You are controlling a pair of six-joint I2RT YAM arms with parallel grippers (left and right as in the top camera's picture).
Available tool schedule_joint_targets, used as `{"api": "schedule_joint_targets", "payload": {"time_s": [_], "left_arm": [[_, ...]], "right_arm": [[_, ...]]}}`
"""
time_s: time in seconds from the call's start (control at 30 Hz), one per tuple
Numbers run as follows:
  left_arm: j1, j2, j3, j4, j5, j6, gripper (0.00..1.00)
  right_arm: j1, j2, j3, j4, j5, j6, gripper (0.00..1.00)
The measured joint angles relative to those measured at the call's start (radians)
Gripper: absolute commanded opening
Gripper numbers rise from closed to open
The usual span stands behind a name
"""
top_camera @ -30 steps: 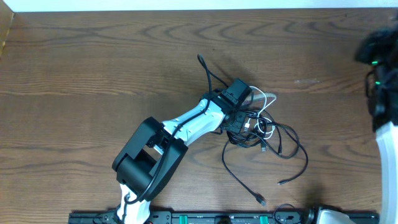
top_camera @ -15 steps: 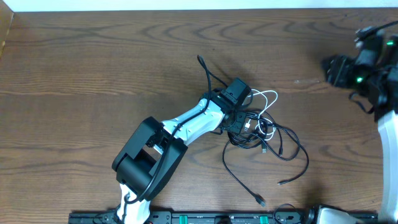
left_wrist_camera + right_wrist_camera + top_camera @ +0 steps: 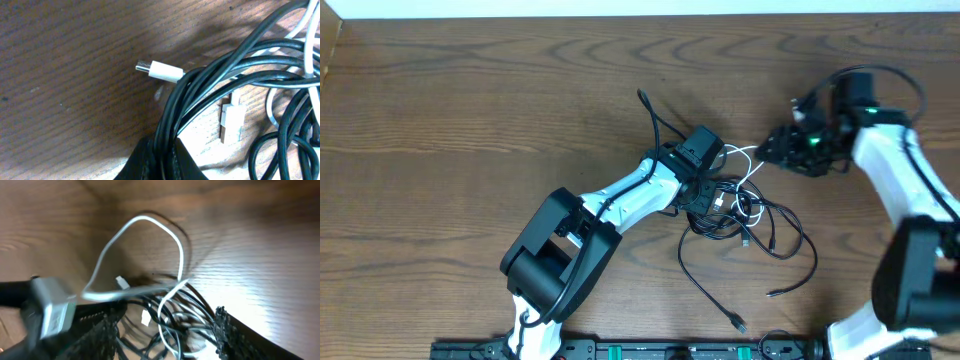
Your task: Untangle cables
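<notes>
The cables (image 3: pixel 745 215) lie in a tangled bundle at the table's middle: black cords with a white cable looped through them. My left gripper (image 3: pixel 705 198) is shut on black cords at the bundle's left side. In the left wrist view its fingers (image 3: pixel 150 162) pinch those black cords (image 3: pixel 172 115), beside a white plug (image 3: pixel 159 70) on the wood. My right gripper (image 3: pixel 770 150) is open at the bundle's upper right, next to the white loop (image 3: pixel 748 155). In the right wrist view the gripper (image 3: pixel 166 316) is spread around the white loop (image 3: pixel 145 255) and black strands, gripping nothing.
Loose black cable ends trail out to the right and to the near side (image 3: pixel 738 322), (image 3: pixel 775 292). A black rail (image 3: pixel 620 350) runs along the table's front edge. The left arm's white body (image 3: pixel 620 200) slants from the front left.
My right arm has swung in from the right edge to the white loop, and its gripper has opened. The left arm and the bundle have not moved.
</notes>
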Motion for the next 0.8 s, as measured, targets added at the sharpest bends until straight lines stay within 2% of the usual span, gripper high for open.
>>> {"api": "schedule_joint_targets", "payload": {"time_s": [0.27,0.37,0.4,0.5,0.53,0.67,0.8], "left_arm": [[0.000,0.000,0.000,0.000,0.000,0.000,0.08],[0.000,0.000,0.000,0.000,0.000,0.000,0.08],[0.000,0.000,0.000,0.000,0.000,0.000,0.08],[0.000,0.000,0.000,0.000,0.000,0.000,0.08],[0.000,0.000,0.000,0.000,0.000,0.000,0.08],[0.000,0.000,0.000,0.000,0.000,0.000,0.08],[0.000,0.000,0.000,-0.001,0.000,0.000,0.08]], "right_arm": [[0.071,0.158,-0.002,0.103,0.027,0.137,0.53],[0.091,0.191,-0.002,0.105,0.039,0.185,0.44],[0.098,0.195,-0.001,0.107,0.037,0.197,0.38],[0.115,0.201,0.000,0.113,0.043,0.225,0.08],[0.119,0.205,0.000,0.114,0.047,0.232,0.01],[0.121,0.216,0.000,0.118,0.051,0.253,0.01],[0.108,0.214,0.001,0.140,0.052,0.216,0.01]]}}
